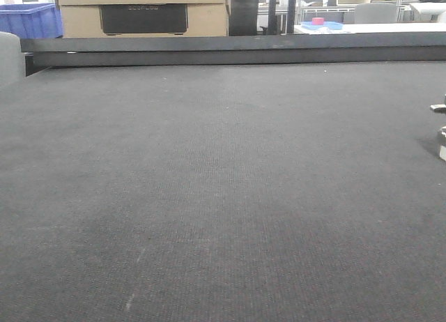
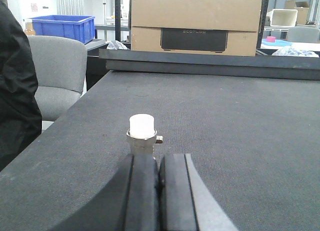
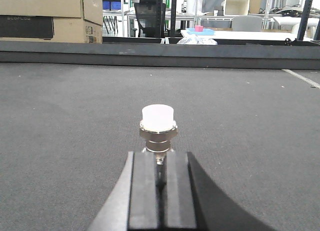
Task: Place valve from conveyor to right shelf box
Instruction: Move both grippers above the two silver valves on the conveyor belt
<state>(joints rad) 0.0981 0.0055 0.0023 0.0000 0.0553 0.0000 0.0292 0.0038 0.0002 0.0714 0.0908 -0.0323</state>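
Dark grey woven belt of the conveyor filled the front view, where only a silvery sliver of the valve showed at the right edge. In the right wrist view the valve stood upright on the belt, white cap over a hexagonal metal collar, just beyond the tips of the right gripper. Its fingers were drawn together to a thin slit, holding nothing. In the left wrist view a valve of like form, thin stub pointing right, stood just ahead of the left gripper, likewise closed and empty. Whether this was the same part could not be told. A cardboard box sat beyond the far rail.
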